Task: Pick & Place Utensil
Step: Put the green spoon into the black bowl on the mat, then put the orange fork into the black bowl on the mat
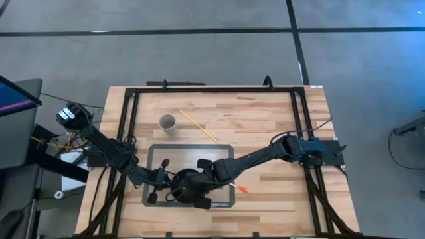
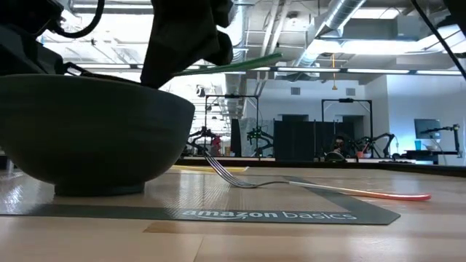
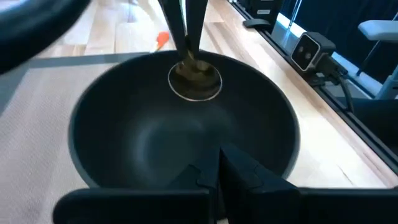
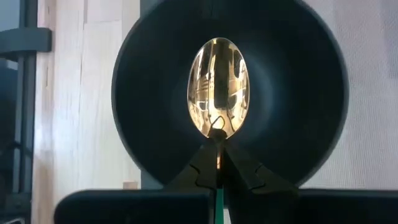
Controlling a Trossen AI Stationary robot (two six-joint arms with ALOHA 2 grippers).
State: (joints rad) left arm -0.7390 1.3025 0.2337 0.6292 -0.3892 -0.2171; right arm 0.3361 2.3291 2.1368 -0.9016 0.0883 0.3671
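High view: both arms meet over the black bowl (image 1: pixel 188 186) on the grey mat (image 1: pixel 159 154); paper cup (image 1: pixel 167 122) and yellow stick (image 1: pixel 198 125) sit apart on the desk (image 1: pixel 265 119).
Low view: fork (image 2: pixel 251 181) with orange handle lies beside the bowl.
Left wrist view: left tool (image 3: pixel 214 177) clamps the bowl rim.
Right wrist view: right tool (image 4: pixel 218 163) pinches the green-handled spoon (image 4: pixel 217 86) over the bowl's hollow.

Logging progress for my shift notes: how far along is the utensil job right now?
Picked up: the right gripper is shut on the spoon, holding it over the black bowl. In hand: the left gripper grips the bowl's rim. Left: releasing the spoon. The fork lies on the mat; chopsticks and a cup sit farther back.
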